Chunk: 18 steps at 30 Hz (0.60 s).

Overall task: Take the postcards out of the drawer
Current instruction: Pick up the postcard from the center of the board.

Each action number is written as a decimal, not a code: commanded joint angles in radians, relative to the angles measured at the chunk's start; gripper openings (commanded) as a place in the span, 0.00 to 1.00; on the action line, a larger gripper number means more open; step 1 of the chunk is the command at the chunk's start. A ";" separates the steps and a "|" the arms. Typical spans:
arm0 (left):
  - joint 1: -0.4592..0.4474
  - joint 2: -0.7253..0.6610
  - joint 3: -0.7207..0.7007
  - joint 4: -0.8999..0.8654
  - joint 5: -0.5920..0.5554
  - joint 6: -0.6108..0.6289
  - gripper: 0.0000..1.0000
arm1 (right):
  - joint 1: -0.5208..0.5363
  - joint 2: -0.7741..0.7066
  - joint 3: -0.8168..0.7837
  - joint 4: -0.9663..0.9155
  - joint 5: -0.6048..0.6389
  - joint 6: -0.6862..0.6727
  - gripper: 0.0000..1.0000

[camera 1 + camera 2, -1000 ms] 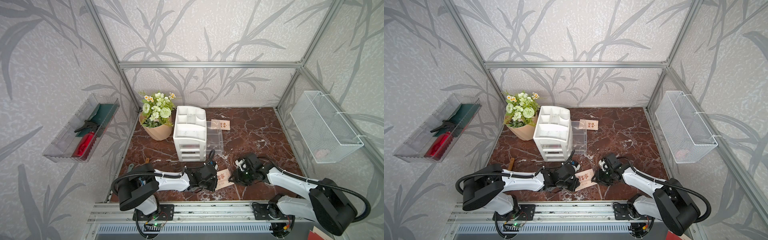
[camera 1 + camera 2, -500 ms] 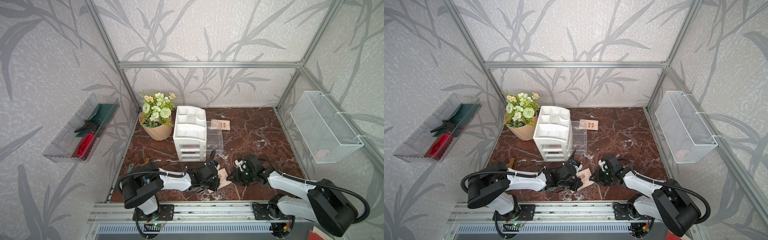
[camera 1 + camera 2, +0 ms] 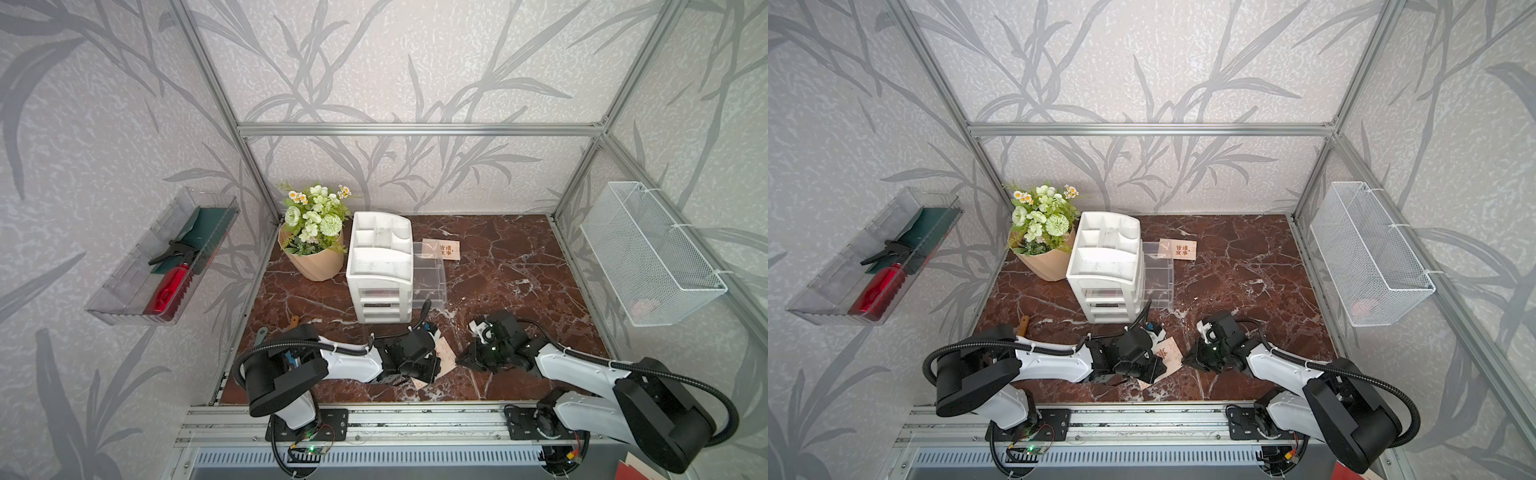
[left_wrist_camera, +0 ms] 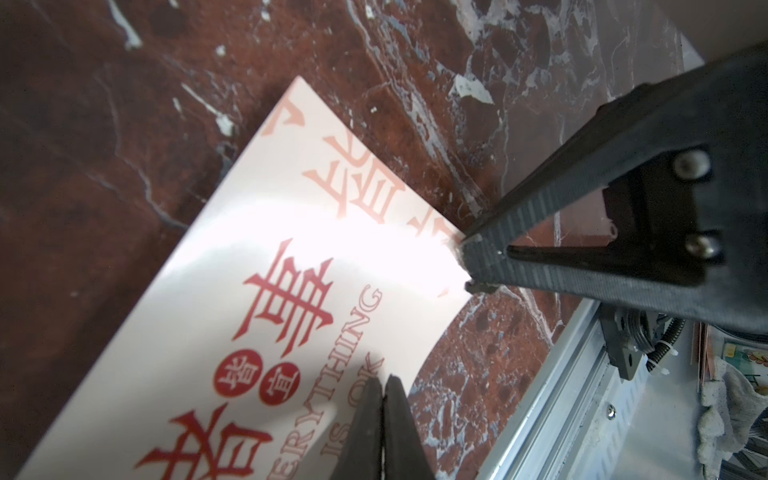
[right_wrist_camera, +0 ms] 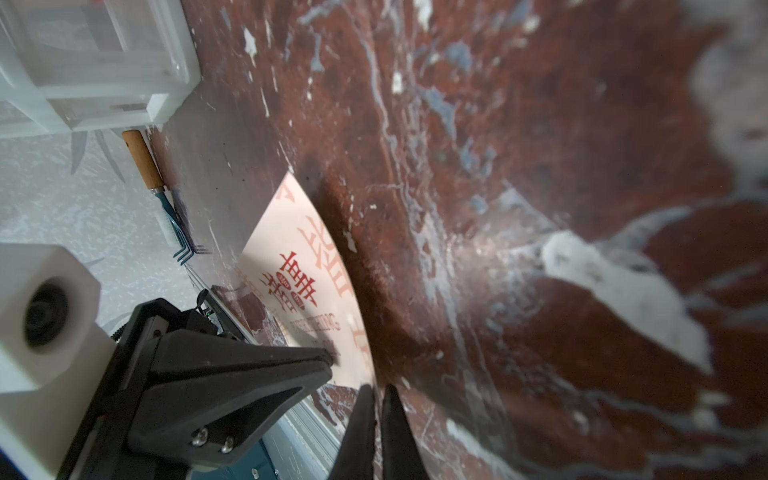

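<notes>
This looked like a handover: one side should release before the other pulled, or the bowed postcard would crease. The left tool was clamped shut on one end, low over the surface; the right tool was closed on the opposite edge, both well apart from the open drawer

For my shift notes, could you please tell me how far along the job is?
Done: the drawer stands open and one beige card lies on the table beside it. In hand: a second beige card, pinched by the left tool and right tool. Left: setting it down; whether more remain is unclear.
</notes>
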 commanded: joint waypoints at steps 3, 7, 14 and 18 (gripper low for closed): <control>-0.006 0.015 -0.020 -0.035 -0.003 -0.011 0.06 | 0.008 -0.010 -0.008 0.021 -0.028 0.000 0.00; -0.004 -0.018 -0.006 -0.069 -0.020 0.008 0.06 | 0.000 -0.040 -0.007 0.004 -0.016 -0.002 0.00; 0.005 -0.245 0.104 -0.357 -0.191 0.134 0.06 | -0.078 -0.165 0.035 -0.130 -0.002 -0.065 0.00; 0.020 -0.445 0.163 -0.503 -0.374 0.237 0.08 | -0.169 -0.262 0.071 -0.250 0.000 -0.125 0.00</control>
